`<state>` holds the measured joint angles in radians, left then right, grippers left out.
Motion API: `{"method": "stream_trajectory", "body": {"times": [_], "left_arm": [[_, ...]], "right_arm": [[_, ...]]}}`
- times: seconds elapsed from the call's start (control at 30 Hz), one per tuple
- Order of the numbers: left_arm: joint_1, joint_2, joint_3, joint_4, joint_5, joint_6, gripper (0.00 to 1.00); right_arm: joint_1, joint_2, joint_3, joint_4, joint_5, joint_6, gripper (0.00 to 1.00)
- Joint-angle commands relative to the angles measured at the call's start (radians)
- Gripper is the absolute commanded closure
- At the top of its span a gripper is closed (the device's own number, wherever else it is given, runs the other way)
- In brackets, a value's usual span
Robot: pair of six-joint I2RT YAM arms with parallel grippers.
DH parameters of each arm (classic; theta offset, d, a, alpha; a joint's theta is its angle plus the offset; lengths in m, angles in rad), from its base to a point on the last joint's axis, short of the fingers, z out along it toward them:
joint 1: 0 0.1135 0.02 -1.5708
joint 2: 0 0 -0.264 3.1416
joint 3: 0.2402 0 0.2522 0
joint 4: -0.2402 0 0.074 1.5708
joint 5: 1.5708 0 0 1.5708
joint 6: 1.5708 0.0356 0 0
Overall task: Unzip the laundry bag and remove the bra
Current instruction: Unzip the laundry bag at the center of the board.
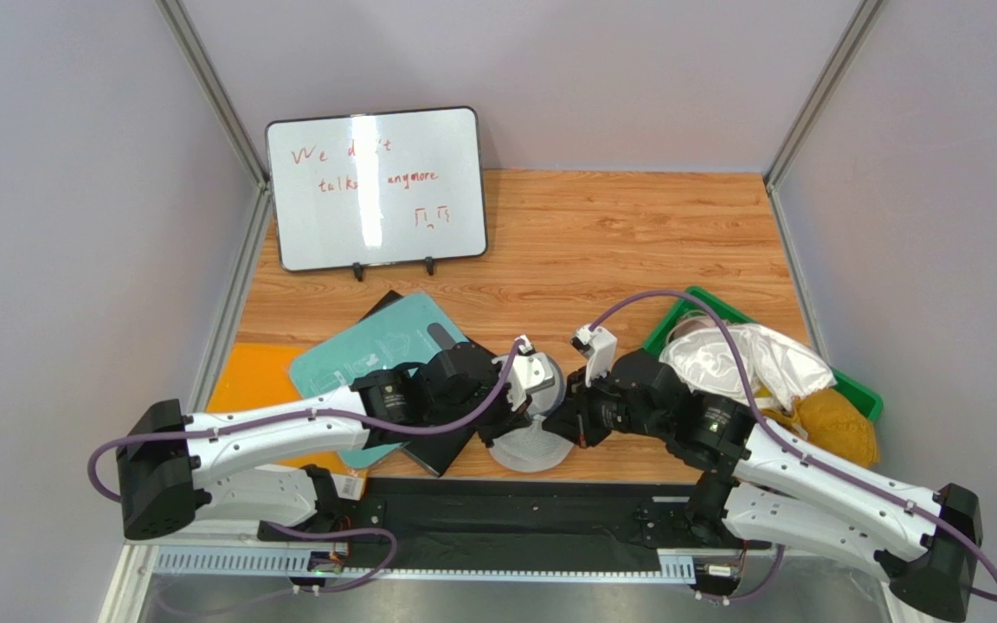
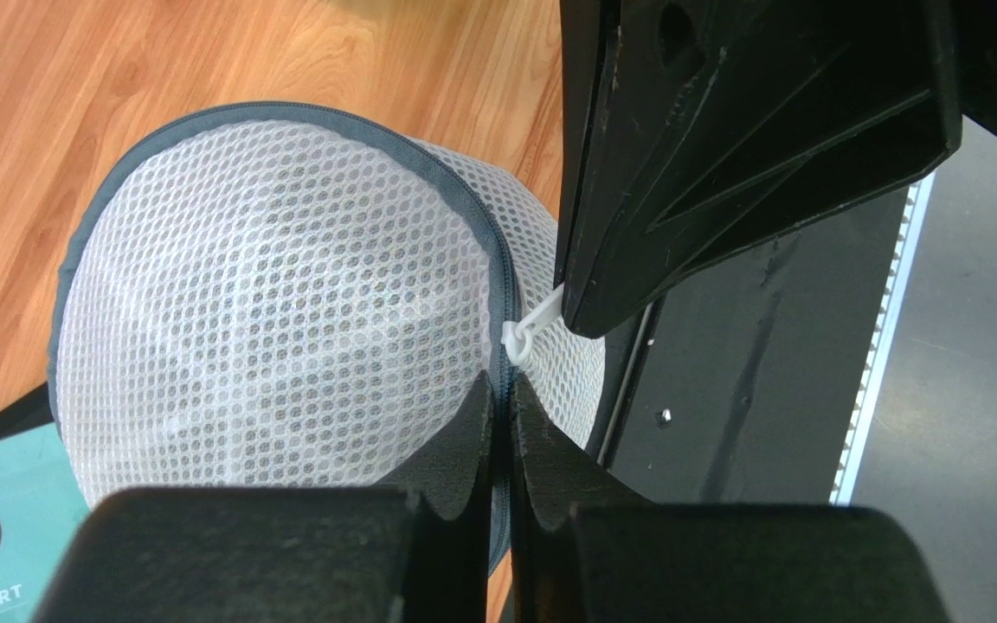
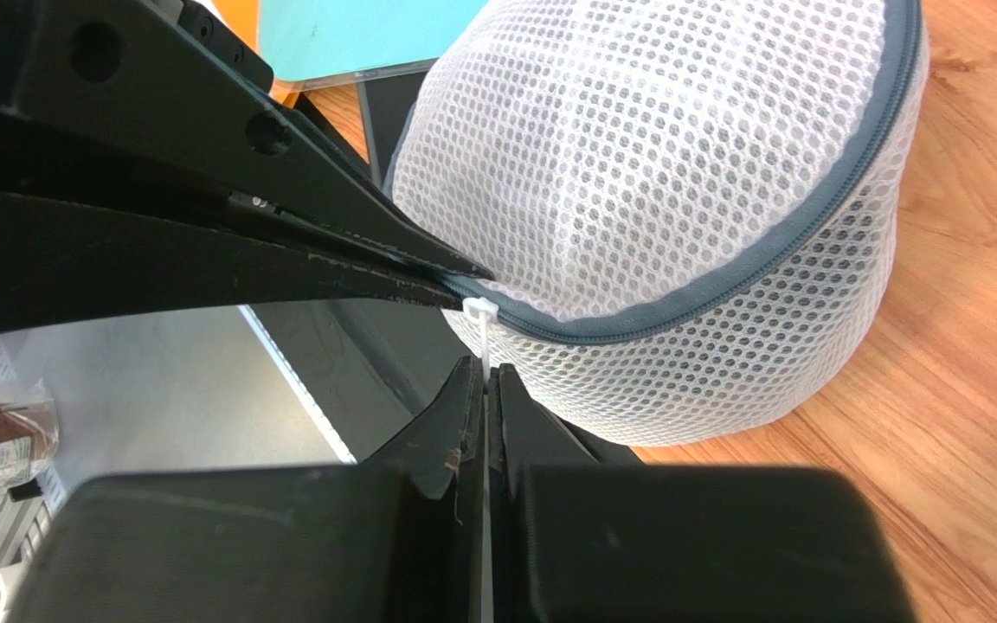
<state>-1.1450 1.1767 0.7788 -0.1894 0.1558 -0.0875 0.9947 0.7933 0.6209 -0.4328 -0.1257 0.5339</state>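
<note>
Top external view: at the near edge of the table (image 1: 621, 247), between the two arms, the laundry bag (image 1: 530, 452) is seen standing on the wood, with both wrists meeting over it from either side. In the left wrist view the left pincer (image 2: 506, 413) is shown pressed together on the bag's grey-blue zip rim (image 2: 480, 221), the band being nipped between the fingertips on the side of the bag nearest the arm bases. Just beside that spot the zip pull (image 2: 521, 335), a small white loop, is found. In the right wrist view the right pincer (image 3: 484, 390) is shown closed on it, the white strand being gripped between the fingers and running straight from the rim. The tips of the two pincers are set almost touching there. The zip appears shut along the length of rim that shows. Dim grey shapes are made out through the white mesh, but what they are cannot be told. Just left of the bag a black flat item (image 1: 445, 448) lies under the left arm. Beyond the bag to the left a teal packet (image 1: 387, 344) is laid over an orange sheet (image 1: 250, 377). Right of the bag a green bin (image 1: 861, 396) is placed, with a white cloth (image 1: 757, 357) in it and a mustard-brown bundle (image 1: 835, 422) at its near end. Far beyond the bag a whiteboard (image 1: 376, 188) with red writing is propped upright.
</note>
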Motion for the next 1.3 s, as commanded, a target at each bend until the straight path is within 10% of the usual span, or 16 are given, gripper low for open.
{"method": "stream_trajectory", "body": {"times": [0.0, 0.87, 1.27], "left_arm": [[-0.005, -0.012, 0.019, -0.004, -0.001, 0.005, 0.99], [-0.005, -0.103, -0.073, -0.042, -0.039, -0.012, 1.0], [-0.004, 0.115, 0.121, 0.036, -0.073, 0.172, 1.0]], "right_arm": [[0.004, -0.012, 0.037, -0.026, 0.063, -0.015, 1.0], [-0.082, -0.062, 0.036, -0.112, 0.113, -0.055, 1.0], [-0.082, -0.114, 0.083, -0.199, 0.17, -0.057, 1.0]]}}
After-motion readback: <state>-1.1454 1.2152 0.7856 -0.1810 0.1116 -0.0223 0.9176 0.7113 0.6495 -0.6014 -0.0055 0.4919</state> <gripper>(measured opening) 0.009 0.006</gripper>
